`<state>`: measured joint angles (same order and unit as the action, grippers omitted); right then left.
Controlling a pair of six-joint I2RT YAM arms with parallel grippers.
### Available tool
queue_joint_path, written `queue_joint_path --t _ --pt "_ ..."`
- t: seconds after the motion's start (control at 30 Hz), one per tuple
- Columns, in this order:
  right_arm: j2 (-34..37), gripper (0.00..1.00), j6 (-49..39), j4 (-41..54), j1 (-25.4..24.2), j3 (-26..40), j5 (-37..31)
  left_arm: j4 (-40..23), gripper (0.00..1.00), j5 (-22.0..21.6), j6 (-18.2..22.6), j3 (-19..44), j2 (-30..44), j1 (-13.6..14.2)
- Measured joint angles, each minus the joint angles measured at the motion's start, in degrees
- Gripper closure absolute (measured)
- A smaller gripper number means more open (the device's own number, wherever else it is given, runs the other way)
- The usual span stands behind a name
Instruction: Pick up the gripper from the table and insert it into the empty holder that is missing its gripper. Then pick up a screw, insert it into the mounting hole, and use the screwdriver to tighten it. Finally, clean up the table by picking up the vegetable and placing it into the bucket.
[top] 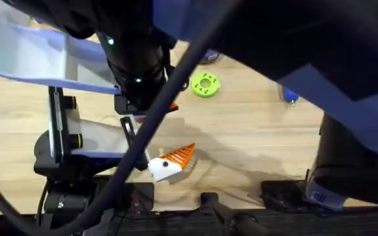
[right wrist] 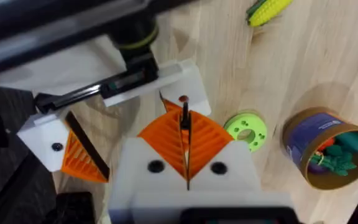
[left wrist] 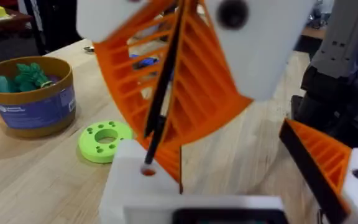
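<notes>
My right end effector (right wrist: 186,146), pads together on the screwdriver (right wrist: 185,140), tip at the holder (right wrist: 166,84). Pale wood desk (right wrist: 303,68); vegetable (right wrist: 267,11) and bucket (right wrist: 323,149) beyond. Left end effector: cannot tell.

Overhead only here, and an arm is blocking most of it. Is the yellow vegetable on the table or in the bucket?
Observer: On the table. The right wrist view shows the yellow vegetable lying on the wood, apart from the bucket.
Operator: Anything in the bucket?
Observer: Green toy vegetables, at least.
Operator: Right tool holding anything?
Observer: Yes. The right tool is shut on a thin black shaft, whose tip sits at a hole in the white holder.
</notes>
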<state>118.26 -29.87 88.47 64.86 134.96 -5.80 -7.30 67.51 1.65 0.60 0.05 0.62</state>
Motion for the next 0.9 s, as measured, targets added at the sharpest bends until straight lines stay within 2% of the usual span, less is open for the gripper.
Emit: queue_joint_path --t 0.9 --pt "1.97 0.996 0.02 -0.11 0.0 0.0 0.02 -0.01 0.014 0.0 -0.13 0.0 0.0 0.0"
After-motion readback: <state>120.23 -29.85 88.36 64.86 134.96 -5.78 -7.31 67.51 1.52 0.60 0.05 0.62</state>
